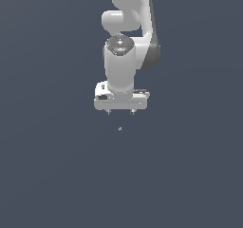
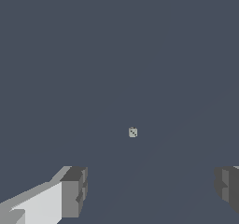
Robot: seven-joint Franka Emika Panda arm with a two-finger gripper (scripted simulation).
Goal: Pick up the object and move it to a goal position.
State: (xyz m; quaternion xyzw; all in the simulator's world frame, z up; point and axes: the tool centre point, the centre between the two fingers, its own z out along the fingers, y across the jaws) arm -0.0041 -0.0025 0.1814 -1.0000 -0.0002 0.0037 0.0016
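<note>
The gripper [image 1: 120, 112] hangs above the object [image 1: 120, 128], and there's clear air between them in the exterior view: the speck sits just below the two small fingertips, roughly centred under the gap. Fingers spread wide, nothing held. The wrist view confirms it: one finger [image 2: 74, 190] on one side, the other [image 2: 228, 186] far across, and the object [image 2: 133, 132] lying in the open space ahead of them, closer to the first finger's side than dead centre between the two.

So the pick hasn't started; I'd call this the approach, lining up before the descent. To do it well, the hand wants a small sideways correction so the object sits midway between the fingers, then a straight, slow drop with the wrist kept vertical. The object is far smaller than the gripper, so any offset matters: a finger landing on top of it, or brushing it on the way down, could flick it away. Get the fingertips low enough to bracket it on the surface before closing, and close gently, since a piece this small can squirt out of a hard pinch. No goal marker shows in either view, so where it goes afterwards can't be judged from here.

Writing? None readable. The object shows a few dark dots on its pale face in the wrist view, like a die, but no letters. The gripper body carries small dark patches, too blurred to read as any brand.
</note>
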